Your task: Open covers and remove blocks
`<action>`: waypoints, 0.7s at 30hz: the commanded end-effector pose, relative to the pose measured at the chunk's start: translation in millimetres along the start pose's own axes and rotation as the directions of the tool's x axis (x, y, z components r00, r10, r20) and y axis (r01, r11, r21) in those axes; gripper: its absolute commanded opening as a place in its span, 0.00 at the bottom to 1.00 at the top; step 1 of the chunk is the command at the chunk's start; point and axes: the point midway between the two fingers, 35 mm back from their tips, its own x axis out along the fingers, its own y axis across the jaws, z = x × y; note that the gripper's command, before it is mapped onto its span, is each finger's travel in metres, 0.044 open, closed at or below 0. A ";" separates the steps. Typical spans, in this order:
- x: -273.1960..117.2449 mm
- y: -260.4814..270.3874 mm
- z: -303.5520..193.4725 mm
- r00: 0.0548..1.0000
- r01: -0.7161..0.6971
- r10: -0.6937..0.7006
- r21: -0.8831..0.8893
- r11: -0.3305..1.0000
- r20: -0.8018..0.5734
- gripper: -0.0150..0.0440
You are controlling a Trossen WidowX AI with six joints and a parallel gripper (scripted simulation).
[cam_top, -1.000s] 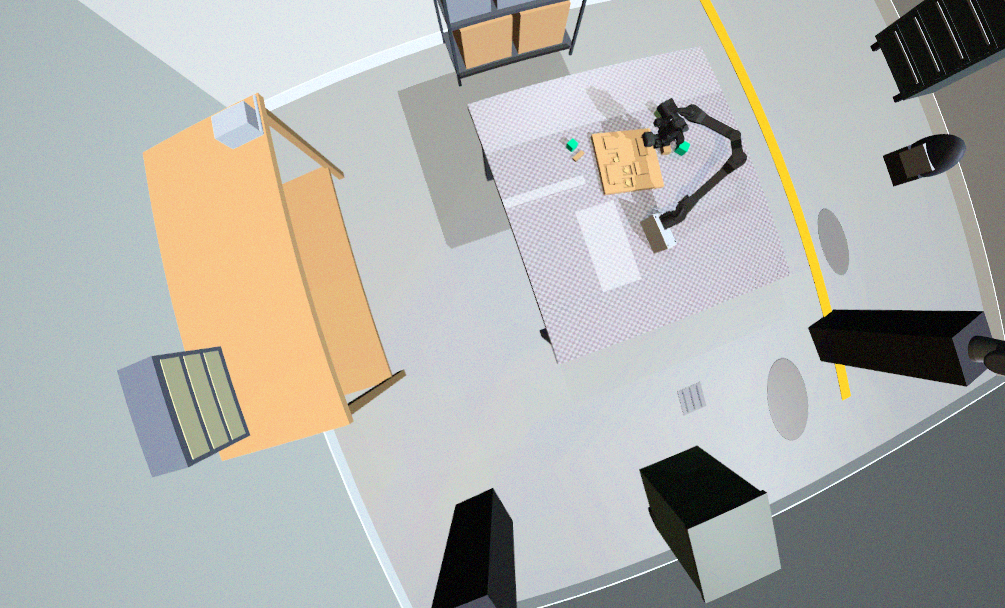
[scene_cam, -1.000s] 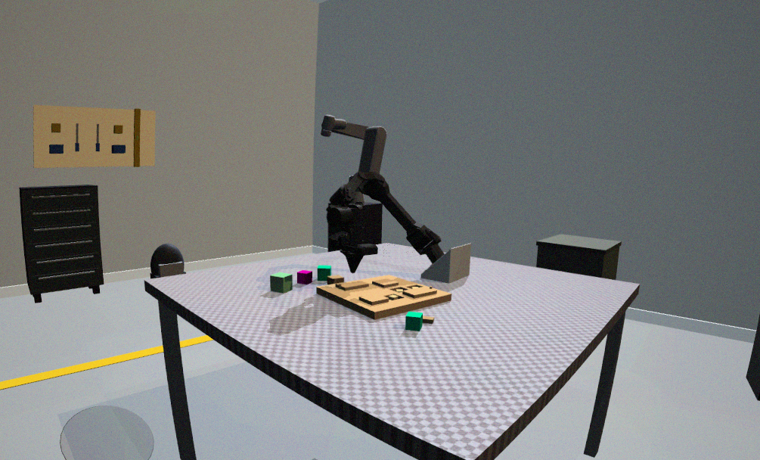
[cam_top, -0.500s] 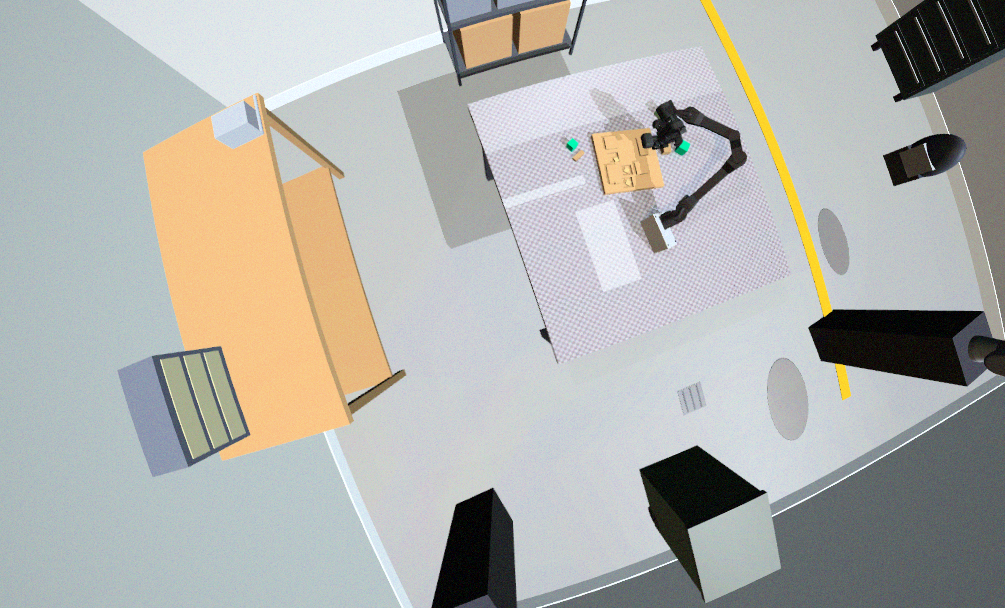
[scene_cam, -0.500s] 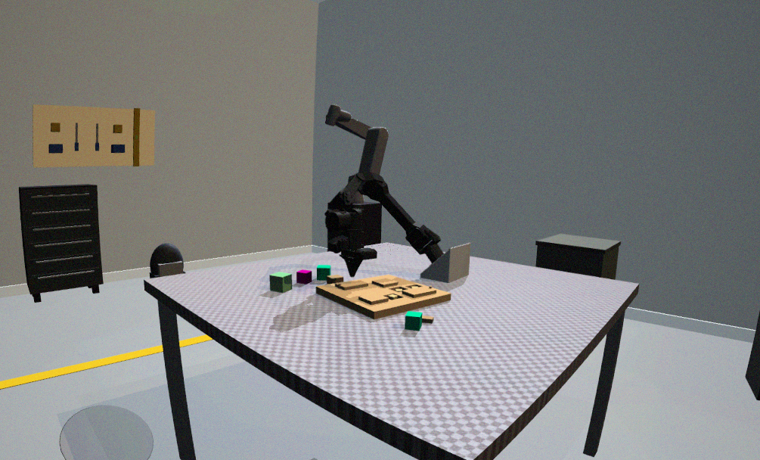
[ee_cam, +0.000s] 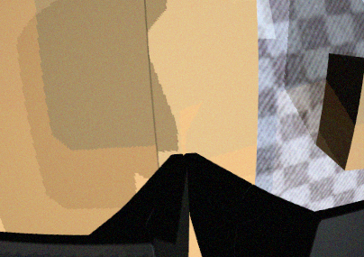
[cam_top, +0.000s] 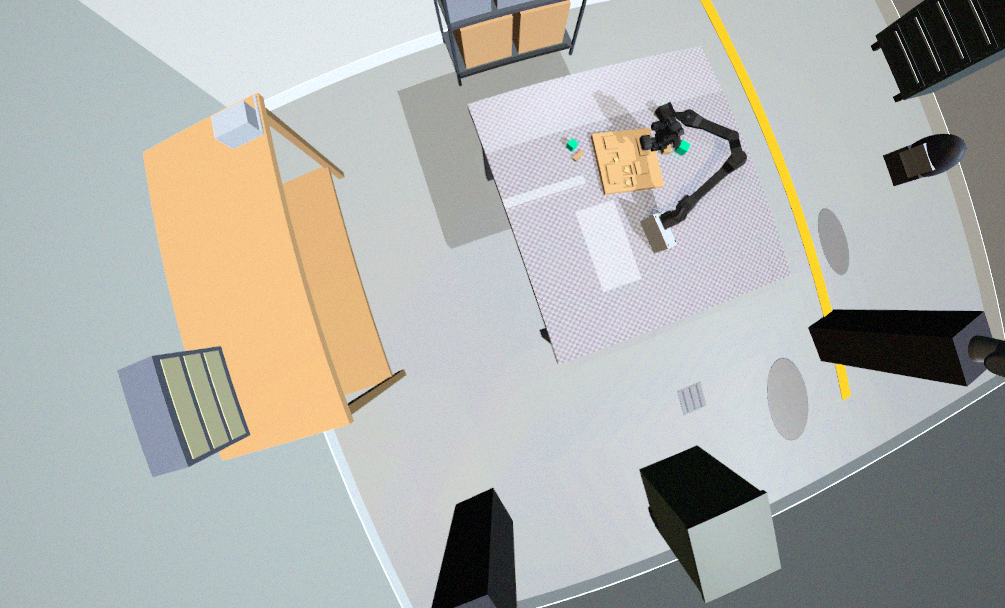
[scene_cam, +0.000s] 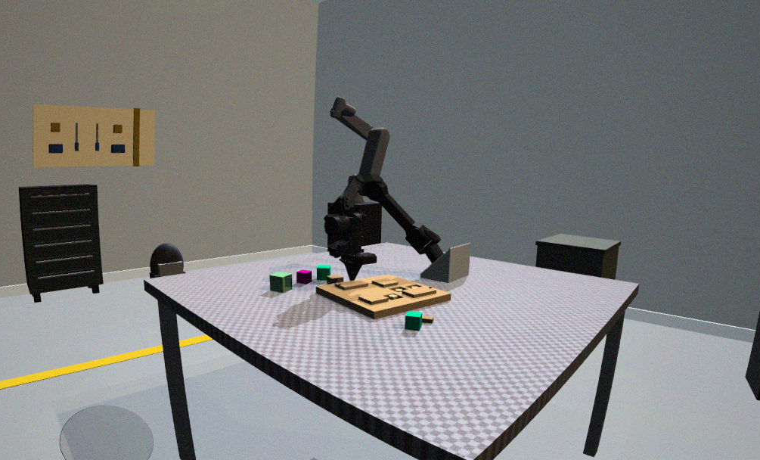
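Observation:
The tan puzzle board (cam_top: 654, 184) (scene_cam: 411, 306) (ee_cam: 225, 73) lies on the table with raised tan covers, among them a back-left cover (scene_cam: 351, 284), a back cover (scene_cam: 385, 280), a front cover (scene_cam: 373, 298) and a right cover (scene_cam: 420, 291). Small openings show between them. My gripper (scene_cam: 353, 278) (ee_cam: 183, 167) is shut and empty, pointing down low over the board's edge by the back-left cover; contact is unclear. A teal block (cam_top: 572, 144) (scene_cam: 413, 321), another teal block (cam_top: 683, 147) (scene_cam: 324, 271), a magenta block (scene_cam: 303, 276) and a green block (scene_cam: 280, 282) rest on the table off the board.
A small tan piece (cam_top: 577, 155) (scene_cam: 428, 319) lies beside the front teal block. Another tan piece (scene_cam: 334, 279) (ee_cam: 359, 147) sits close beside the board near my fingers. The grey wedge-shaped stand (cam_top: 657, 234) (scene_cam: 457, 263) at the arm's base is on the table beyond the board.

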 end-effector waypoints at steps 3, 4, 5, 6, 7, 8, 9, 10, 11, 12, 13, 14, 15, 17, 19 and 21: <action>4.0 0.5 -2.3 1.000 0.007 -0.007 -0.012 1.000 -0.003 0.25; 4.0 1.1 -2.5 1.000 0.007 -0.007 -0.012 1.000 -0.003 0.25; 4.0 1.9 -2.7 1.000 0.007 -0.007 -0.012 1.000 -0.003 0.25; 4.0 2.8 -3.0 1.000 0.007 -0.007 -0.012 1.000 -0.003 0.25; 4.0 3.9 -3.3 1.000 0.007 -0.007 -0.012 1.000 -0.003 0.25; 4.1 5.2 -3.7 1.000 0.007 -0.007 -0.012 1.000 -0.003 0.25; 4.1 6.4 -4.0 1.000 0.007 -0.007 -0.012 1.000 -0.003 0.25; 4.1 7.7 -4.4 1.000 0.007 -0.007 -0.012 1.000 -0.003 0.25; 4.1 8.9 -4.8 1.000 0.007 -0.007 -0.012 1.000 -0.003 0.25; 4.1 10.2 -5.2 1.000 0.006 -0.006 -0.012 1.000 -0.003 0.25; 4.1 11.4 -5.6 1.000 0.006 -0.006 -0.012 1.000 -0.003 0.25; 4.1 12.6 -6.0 1.000 0.006 -0.006 -0.012 1.000 -0.003 0.25; 4.1 13.9 -6.4 1.000 0.006 -0.006 -0.012 1.000 -0.003 0.25; 4.2 16.4 -7.3 1.000 0.006 -0.006 -0.012 1.000 -0.003 0.25; 4.2 18.8 -8.1 1.000 0.006 -0.006 -0.012 1.000 -0.003 0.25; 4.2 20.4 -8.7 1.000 0.006 -0.006 -0.012 1.000 -0.003 0.25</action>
